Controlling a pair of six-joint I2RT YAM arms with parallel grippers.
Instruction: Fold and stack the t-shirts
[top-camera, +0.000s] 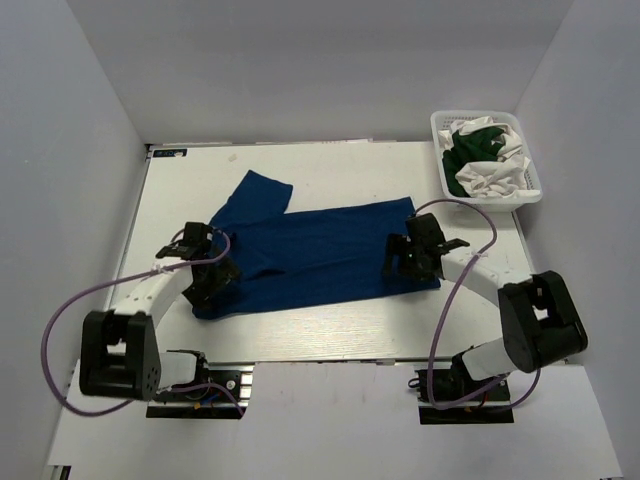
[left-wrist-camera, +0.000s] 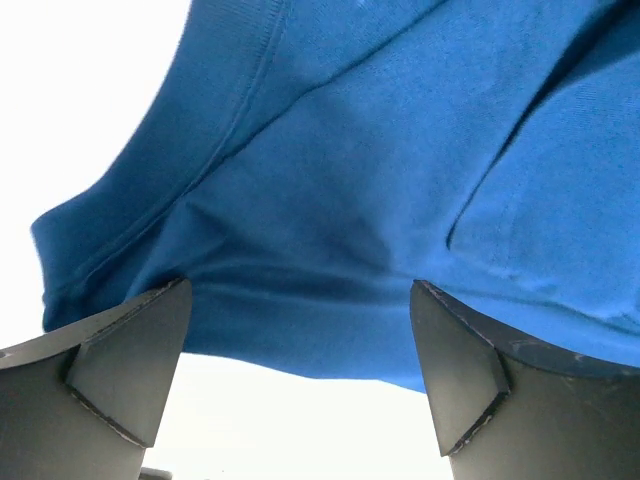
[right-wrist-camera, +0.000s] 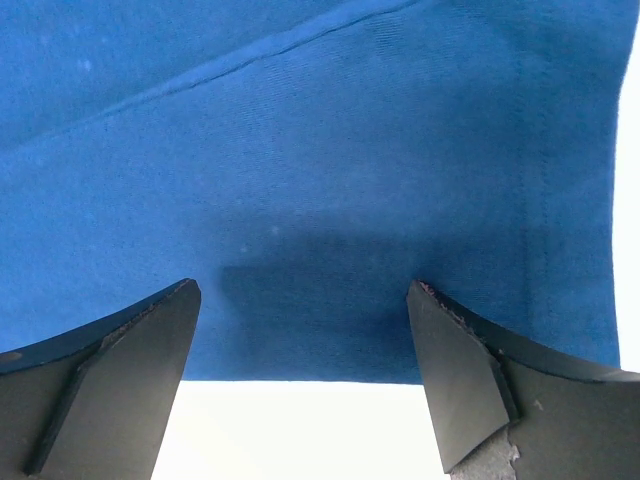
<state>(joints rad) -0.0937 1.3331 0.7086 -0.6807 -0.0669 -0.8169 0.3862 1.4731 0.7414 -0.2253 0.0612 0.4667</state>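
The royal blue t-shirt (top-camera: 315, 250) lies spread on the white table, partly folded, with one sleeve pointing to the far left. No print shows. My left gripper (top-camera: 212, 283) is open, low over the shirt's near left edge (left-wrist-camera: 300, 350). My right gripper (top-camera: 410, 262) is open, low over the shirt's near right edge (right-wrist-camera: 310, 340). Both wrist views show wide-apart fingers with blue cloth ahead and bare table between them. A dark green t-shirt (top-camera: 472, 145) and white t-shirts (top-camera: 490, 180) lie bunched in the basket.
The white mesh basket (top-camera: 441, 152) stands at the table's far right corner. White walls close in the table on three sides. The table's near edge (top-camera: 320, 362) runs just in front of the arm bases.
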